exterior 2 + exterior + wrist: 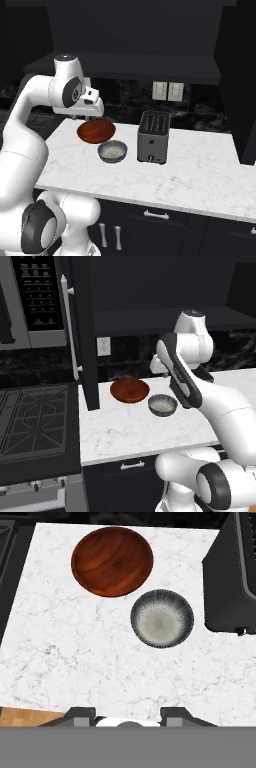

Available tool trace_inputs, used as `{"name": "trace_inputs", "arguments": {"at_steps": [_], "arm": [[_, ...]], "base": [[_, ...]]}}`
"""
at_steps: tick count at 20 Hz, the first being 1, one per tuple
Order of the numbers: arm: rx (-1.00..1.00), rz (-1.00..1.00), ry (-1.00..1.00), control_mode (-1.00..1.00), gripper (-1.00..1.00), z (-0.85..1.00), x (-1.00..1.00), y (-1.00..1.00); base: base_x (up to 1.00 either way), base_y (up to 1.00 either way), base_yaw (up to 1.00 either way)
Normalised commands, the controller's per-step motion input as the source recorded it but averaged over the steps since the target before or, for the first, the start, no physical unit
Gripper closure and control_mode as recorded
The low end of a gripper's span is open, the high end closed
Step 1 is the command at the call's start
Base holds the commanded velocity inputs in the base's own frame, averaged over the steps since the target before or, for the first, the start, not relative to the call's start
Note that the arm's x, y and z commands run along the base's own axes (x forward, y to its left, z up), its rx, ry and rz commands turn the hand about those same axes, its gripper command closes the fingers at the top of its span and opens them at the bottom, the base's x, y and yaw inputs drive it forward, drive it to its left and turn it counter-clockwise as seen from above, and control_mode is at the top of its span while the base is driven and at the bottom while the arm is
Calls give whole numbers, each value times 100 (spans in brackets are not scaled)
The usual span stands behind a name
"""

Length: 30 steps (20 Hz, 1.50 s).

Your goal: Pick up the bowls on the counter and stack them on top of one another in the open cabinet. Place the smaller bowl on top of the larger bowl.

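The larger bowl (129, 390) (96, 131) (112, 561), wide and reddish-brown, sits on the white marble counter (125, 431) toward the back. The smaller bowl (162, 405) (112, 151) (162, 618), grey speckled with a pale inside, stands just in front and to the right of it, nearly touching. My gripper (127, 714) (85, 118) hangs open well above the counter, looking straight down on both bowls, with nothing between its fingers. The open cabinet's dark shelf (165, 318) (130, 65) runs above the bowls, and its door (85, 331) with a silver handle (70, 331) swings out at the left.
A dark toaster (152, 137) (232, 577) stands right of the small bowl. The black stovetop (35, 421) lies left of the counter, with the microwave (30, 301) above it. Outlets (168, 90) sit on the back wall.
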Motion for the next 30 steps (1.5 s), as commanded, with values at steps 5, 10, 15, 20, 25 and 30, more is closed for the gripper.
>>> {"name": "trace_inputs", "arguments": {"at_steps": [5,10,15,20,25,30], "arm": [[0,-16,1,-100,-100,-52,0,-5],[-4,-6,3,-100,-100,-100,13,0],[-10,16,0,-100,-100,-87,40,0],[-15,13,0,-100,-100,-63,54,0],[-9,3,2,-100,-100,-37,56,12],[-2,3,-1,-100,-100,-22,33,2]], "base": [[0,0,0],[0,0,0],[0,0,0],[0,0,0],[0,0,0],[0,0,0]]}}
